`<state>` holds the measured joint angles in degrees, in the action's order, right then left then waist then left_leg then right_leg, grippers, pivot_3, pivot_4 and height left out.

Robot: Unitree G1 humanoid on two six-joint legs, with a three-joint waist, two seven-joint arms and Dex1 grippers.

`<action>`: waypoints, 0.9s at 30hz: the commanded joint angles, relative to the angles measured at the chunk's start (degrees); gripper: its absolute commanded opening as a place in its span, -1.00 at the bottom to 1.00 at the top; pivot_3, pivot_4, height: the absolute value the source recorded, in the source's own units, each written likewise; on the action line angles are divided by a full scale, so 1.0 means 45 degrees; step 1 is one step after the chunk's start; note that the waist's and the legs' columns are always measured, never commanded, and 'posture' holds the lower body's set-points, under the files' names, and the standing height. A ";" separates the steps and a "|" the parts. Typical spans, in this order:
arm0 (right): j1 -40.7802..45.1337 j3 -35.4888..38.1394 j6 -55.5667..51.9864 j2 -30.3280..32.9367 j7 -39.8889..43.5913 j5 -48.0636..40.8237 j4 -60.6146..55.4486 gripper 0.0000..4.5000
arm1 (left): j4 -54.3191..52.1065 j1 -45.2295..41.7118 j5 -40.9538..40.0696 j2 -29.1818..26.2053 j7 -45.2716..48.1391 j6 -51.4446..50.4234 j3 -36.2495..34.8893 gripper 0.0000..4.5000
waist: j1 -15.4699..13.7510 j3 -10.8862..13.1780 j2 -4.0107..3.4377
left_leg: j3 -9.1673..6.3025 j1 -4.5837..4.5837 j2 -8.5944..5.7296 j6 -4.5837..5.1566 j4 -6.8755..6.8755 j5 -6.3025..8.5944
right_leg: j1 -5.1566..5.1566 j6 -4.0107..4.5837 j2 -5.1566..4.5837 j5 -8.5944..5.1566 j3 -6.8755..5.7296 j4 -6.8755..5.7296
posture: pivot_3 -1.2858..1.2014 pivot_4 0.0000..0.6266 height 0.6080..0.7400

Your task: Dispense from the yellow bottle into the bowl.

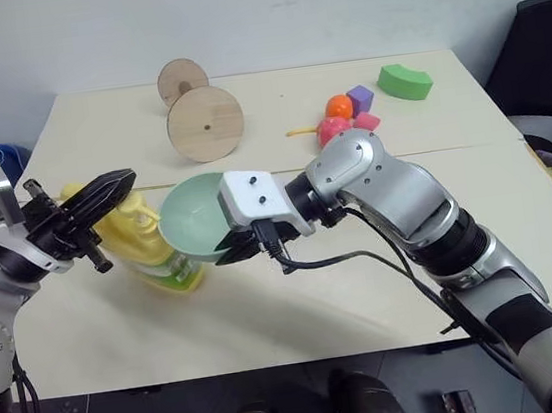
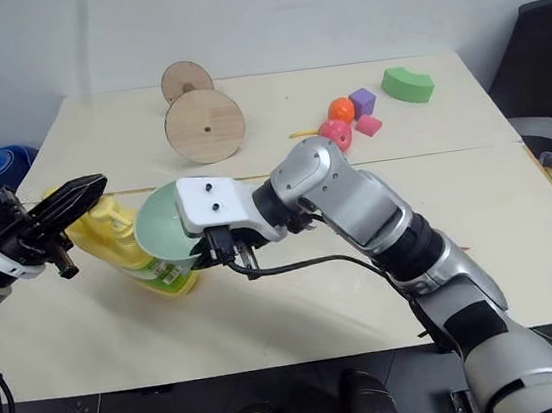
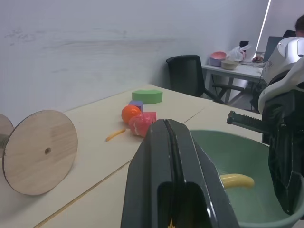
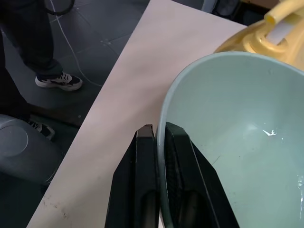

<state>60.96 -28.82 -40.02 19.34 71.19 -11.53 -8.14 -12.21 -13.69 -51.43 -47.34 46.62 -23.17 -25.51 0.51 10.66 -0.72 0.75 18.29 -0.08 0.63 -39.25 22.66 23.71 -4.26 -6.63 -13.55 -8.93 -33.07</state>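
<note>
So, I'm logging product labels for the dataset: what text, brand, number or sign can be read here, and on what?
None can be read.
yellow bottle: its green-and-white label has print, too small and blurred to read.
bowl: plain, no marking.

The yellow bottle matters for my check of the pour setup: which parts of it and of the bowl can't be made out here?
- Yellow bottle: head views, the bowl and the shut left gripper cover only parts of it.
- Nozzle tip: left wrist view, it shows over the bowl's rim; touching the inside or not, cannot tell.
- Label text: too small.
- Bowl's underside: hidden by the right gripper, shut on the bowl's rim.
</note>
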 commanded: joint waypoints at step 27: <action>0.0758 0.0573 -0.0958 -0.0366 -0.0635 -0.1168 -0.0229 -1.00 | -0.0301 0.1161 0.2095 0.1362 -0.0672 0.0300 0.0982 -1.00 | 0.0216 -0.0174 -0.0252 | 0.0012 -0.0084 -0.0004 -0.0010 0.0010 -0.0006 | -0.0024 0.0027 -0.0029 -0.0017 0.0044 -0.0081 | 0.03 -0.52 1.00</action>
<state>64.14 -28.68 -46.56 17.50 67.78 -15.28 -6.90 -15.54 -11.03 -41.24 -42.43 42.44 -19.59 -22.28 1.48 9.88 -1.85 0.80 17.92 -0.09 0.58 -39.21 22.64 23.61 -4.14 -6.76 -13.62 -8.73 -33.43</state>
